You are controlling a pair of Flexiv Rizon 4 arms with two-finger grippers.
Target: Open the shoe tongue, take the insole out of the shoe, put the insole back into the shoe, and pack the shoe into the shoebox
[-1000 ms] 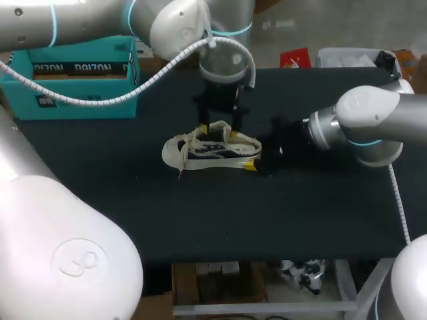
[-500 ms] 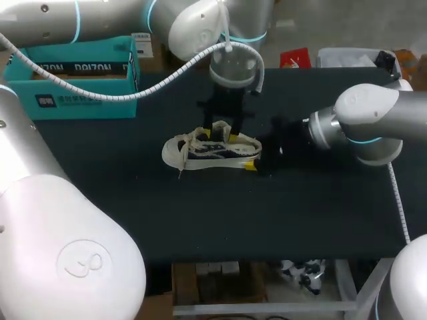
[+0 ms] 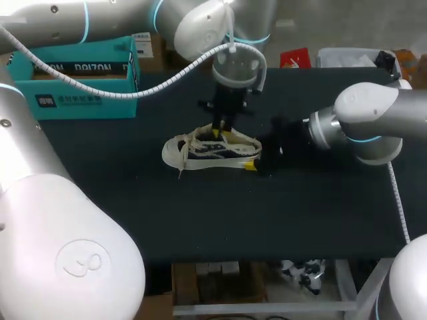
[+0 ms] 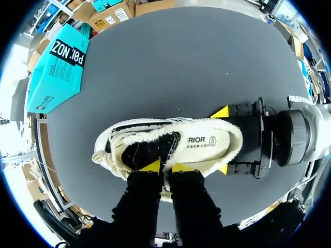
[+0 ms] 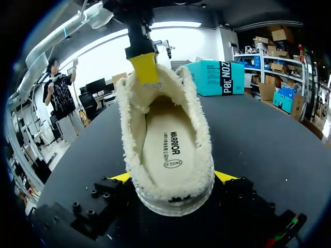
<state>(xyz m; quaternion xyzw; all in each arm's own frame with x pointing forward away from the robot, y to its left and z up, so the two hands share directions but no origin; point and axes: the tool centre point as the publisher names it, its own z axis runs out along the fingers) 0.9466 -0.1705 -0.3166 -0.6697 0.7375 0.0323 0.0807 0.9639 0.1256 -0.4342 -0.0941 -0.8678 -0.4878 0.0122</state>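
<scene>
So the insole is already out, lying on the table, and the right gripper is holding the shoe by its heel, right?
Not quite. The insole is not out on the table: it lies inside the shoe, as the right wrist view shows. The right gripper does hold the shoe by its heel.

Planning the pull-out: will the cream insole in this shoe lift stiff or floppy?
Probably floppy: the printed cream insole looks thin and lies flat. It may drag, since the fuzzy fleece lining crowds its edges. The cream shoe should hold still, its heel clamped by the right end effector.
</scene>
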